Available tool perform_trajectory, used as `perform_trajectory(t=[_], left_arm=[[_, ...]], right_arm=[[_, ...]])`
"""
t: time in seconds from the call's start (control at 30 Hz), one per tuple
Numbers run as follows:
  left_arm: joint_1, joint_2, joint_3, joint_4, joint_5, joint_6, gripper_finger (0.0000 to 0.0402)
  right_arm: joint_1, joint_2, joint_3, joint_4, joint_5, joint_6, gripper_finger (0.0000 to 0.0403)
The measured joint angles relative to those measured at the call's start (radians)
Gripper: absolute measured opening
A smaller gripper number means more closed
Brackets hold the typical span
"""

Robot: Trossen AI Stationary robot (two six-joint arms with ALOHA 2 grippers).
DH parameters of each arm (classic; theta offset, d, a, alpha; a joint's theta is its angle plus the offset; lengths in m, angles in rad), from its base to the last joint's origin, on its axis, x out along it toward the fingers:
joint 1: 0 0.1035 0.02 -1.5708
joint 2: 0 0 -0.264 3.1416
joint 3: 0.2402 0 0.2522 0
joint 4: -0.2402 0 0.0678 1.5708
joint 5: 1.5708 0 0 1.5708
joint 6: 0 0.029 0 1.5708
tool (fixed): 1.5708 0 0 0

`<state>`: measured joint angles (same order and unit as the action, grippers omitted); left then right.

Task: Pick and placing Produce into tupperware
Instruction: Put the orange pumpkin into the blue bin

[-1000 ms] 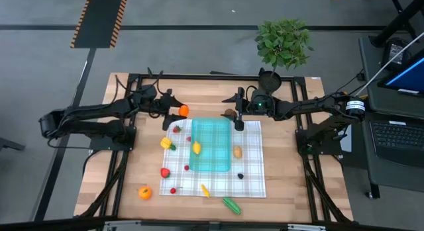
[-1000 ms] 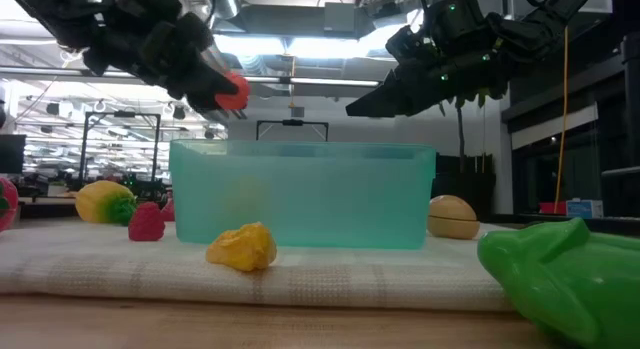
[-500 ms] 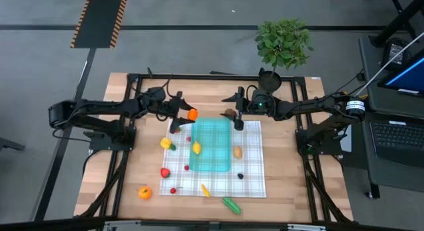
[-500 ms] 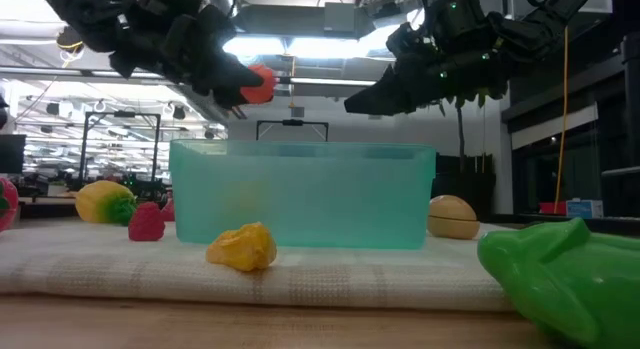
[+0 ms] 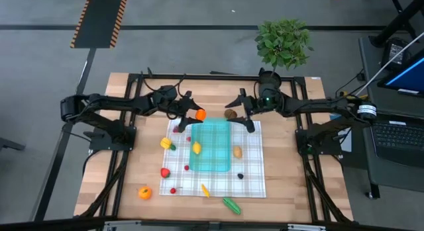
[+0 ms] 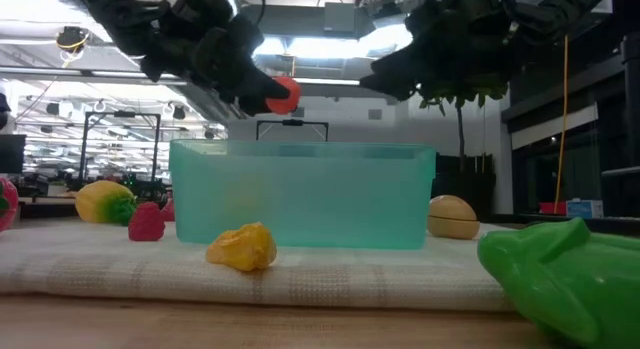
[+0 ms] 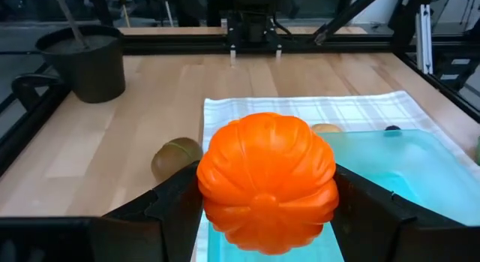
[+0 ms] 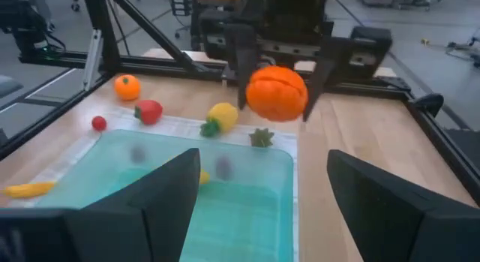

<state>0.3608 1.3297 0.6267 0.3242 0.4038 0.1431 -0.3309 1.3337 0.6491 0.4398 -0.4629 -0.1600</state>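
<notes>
Only a yellow piece was visible inside the tupperware (image 5: 212,145), so the task was judged to be at an early stage. The left gripper (image 5: 196,115) was clamped on an orange toy pumpkin (image 7: 267,182), held in the air at the far left corner of the container, roughly over its rim. In the low view the pumpkin hung clearly above the container's top edge.

The right gripper (image 5: 242,112) was empty, with its fingers spread wide, hovering over the container's far right corner, just beside a brown piece (image 5: 230,114) lying on the table.

Remaining pieces lay scattered around the container on the checked cloth (image 5: 254,181) and the bare table (image 5: 291,184): a yellow piece (image 5: 196,147) a little way from the left wall, a tan piece (image 5: 237,151) just beside the right wall, a green piece (image 5: 231,204) at the near edge, and an orange piece (image 5: 144,192) well apart on the wood. Release of the pumpkin was judged the next step, with nearly all pieces left to move.
</notes>
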Motion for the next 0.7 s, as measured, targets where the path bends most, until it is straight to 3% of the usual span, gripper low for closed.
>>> perform_trajectory(t=[0.23, 0.37, 0.7], left_arm=[[-0.014, 0.082, 0.062, -0.003, 0.000, 0.017, 0.0236], [-0.031, 0.120, 0.105, -0.016, -0.019, 0.013, 0.0236], [-0.122, 0.219, 0.342, -0.471, -0.184, 0.102, 0.0236]], right_arm=[[-0.014, -0.122, -0.196, 0.251, -0.002, 0.021, 0.0292], [-0.025, -0.195, -0.239, 0.253, 0.000, 0.017, 0.0292], [-0.026, -0.227, -0.253, 0.218, 0.001, -0.001, 0.0292]])
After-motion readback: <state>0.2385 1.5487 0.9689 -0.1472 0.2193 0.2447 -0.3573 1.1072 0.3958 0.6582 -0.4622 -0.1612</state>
